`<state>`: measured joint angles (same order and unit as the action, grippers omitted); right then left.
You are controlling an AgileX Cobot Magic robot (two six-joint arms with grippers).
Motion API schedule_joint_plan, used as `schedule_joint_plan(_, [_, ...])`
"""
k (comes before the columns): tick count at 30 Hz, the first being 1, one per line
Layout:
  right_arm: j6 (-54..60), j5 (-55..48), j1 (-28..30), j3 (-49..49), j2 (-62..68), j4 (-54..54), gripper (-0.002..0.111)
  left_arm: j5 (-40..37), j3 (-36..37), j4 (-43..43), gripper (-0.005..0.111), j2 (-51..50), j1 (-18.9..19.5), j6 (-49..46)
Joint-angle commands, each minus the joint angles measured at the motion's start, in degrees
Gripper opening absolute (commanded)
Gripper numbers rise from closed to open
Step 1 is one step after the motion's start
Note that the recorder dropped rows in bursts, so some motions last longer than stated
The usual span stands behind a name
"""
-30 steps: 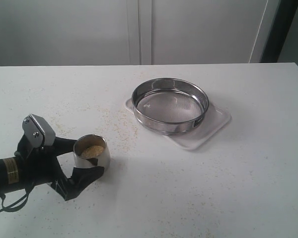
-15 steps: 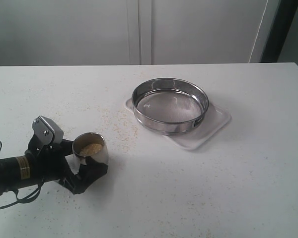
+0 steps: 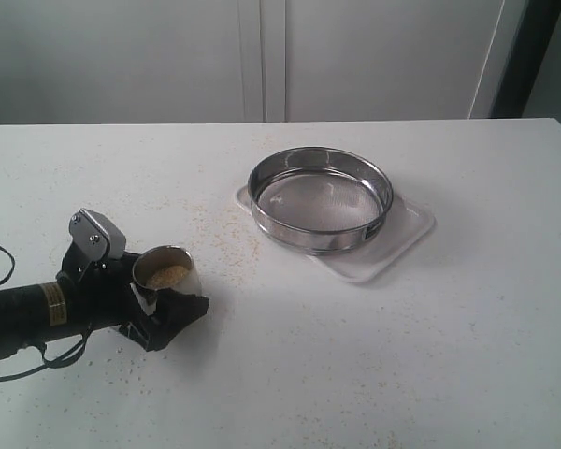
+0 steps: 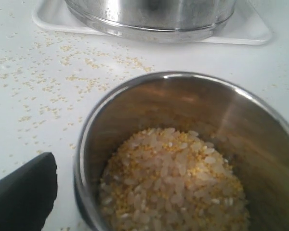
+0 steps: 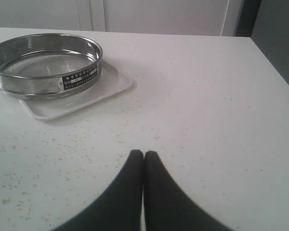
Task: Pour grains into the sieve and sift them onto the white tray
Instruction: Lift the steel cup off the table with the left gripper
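Left gripper (image 3: 168,285): jaws spread wide, standing either side of a small steel cup (image 3: 189,281) at the near left of the surface (image 3: 402,355). In the left wrist view one black finger (image 4: 24,192) sits just beside the cup wall with a strip of white surface between them, so the gripper is released, not clamped. Contact by the other finger cannot be told.

Right gripper (image 5: 143,159): fingers pressed tight together, nothing between them, hanging over bare surface to the right of the tray. It does not appear in the exterior view.

Writing: a black plate (image 5: 79,79) with pale lettering is fixed to the sieve's outer wall, and the left arm carries a yellow label (image 3: 51,304). Both are too small to read.

Containers: the cup holds the grains (image 4: 171,183), pale rice-like kernels mixed with fine yellow ones, filling its lower part well below the rim. The sieve (image 3: 320,198), with a shiny steel wall and grey mesh bottom in plain sight, sits on the white tray (image 3: 411,229) at centre, on the far side of the cup and well apart from it. The tray's rim shows past the sieve on the right and near sides. Stray grains (image 3: 220,243) are scattered over the surface between cup and tray.
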<state>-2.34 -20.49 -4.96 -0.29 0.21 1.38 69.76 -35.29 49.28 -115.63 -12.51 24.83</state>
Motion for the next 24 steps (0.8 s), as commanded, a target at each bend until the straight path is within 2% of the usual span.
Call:
schedule_joint_plan(1, [0.19, 0.83, 0.42, 0.29, -0.21, 0.17, 0.000, 0.20, -0.20, 0.59, 0.104, 0.00, -0.33, 0.72])
schedule_joint_plan(4, [0.19, 0.83, 0.42, 0.29, -0.21, 0.17, 0.000, 0.20, -0.20, 0.59, 0.092, 0.00, -0.33, 0.93])
schedule_joint_plan(6, [0.19, 0.83, 0.42, 0.29, -0.21, 0.17, 0.000, 0.20, -0.20, 0.45, 0.074, 0.00, -0.33, 0.93])
schedule_joint_plan(11, [0.19, 0.83, 0.42, 0.29, -0.21, 0.17, 0.000, 0.20, -0.20, 0.45, 0.018, 0.00, -0.33, 0.93])
schedule_joint_plan(13, [0.19, 0.83, 0.42, 0.29, -0.21, 0.17, 0.000, 0.20, -0.20, 0.45, 0.002, 0.00, -0.33, 0.93])
schedule_joint_plan(24, [0.19, 0.83, 0.42, 0.29, -0.21, 0.17, 0.000, 0.20, -0.20, 0.01, 0.000, 0.68, -0.33, 1.14])
